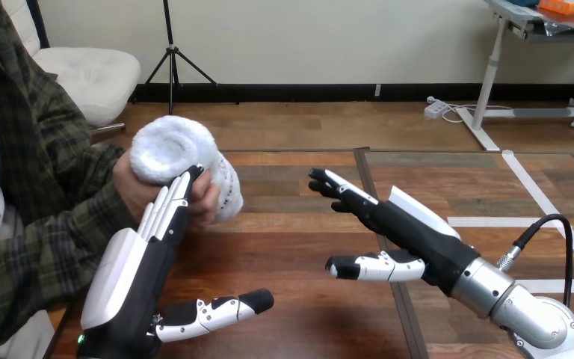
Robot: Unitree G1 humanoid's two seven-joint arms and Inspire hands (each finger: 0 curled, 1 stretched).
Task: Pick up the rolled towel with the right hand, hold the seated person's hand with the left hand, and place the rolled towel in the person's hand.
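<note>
My left hand (123, 288) and right hand (418, 239): black bodies, white back shells, black-and-white jointed fingers (166, 211) with black tips; my right forearm (527, 310) is silver.

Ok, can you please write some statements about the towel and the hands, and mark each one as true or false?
1. The rolled towel lies in the person's hand. True.
2. The right hand grips the towel. False: it is open, empty and apart from the towel.
3. The left hand has straight fingers, against the person's hand. True.
4. The two robot hands touch each other. False: they are apart.
</note>
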